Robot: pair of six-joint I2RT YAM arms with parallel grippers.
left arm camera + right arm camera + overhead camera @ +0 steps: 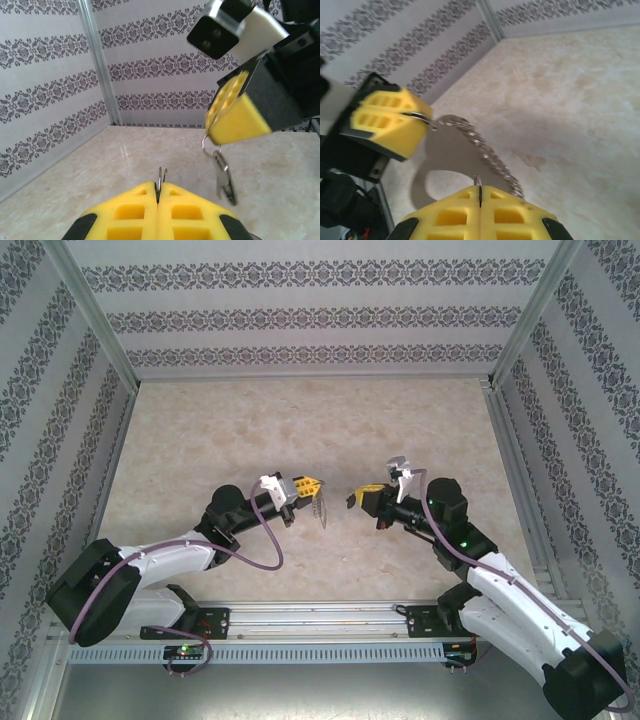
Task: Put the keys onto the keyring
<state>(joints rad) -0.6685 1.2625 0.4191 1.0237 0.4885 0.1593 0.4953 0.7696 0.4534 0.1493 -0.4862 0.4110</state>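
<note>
In the right wrist view my left gripper (422, 125) is shut on a small ring at the end of the silvery chain (485, 147). The keyring (440, 160), a flat grey D-shaped loop, hangs from that chain above the table. From above, it dangles just under the left gripper (310, 483). The left wrist view shows my right gripper (212, 132) shut on a small wire ring, with the keys (224, 177), one small blurred piece, hanging below it. Both grippers face each other a short gap apart at mid-table. A thin metal edge sticks out between each wrist's own pads (145, 200).
The beige marble-look tabletop (300, 420) is walled by patterned panels on the left, back and right. A metal rail (310, 625) with both arm bases runs along the near edge. An aluminium corner post (100, 65) stands at the back left.
</note>
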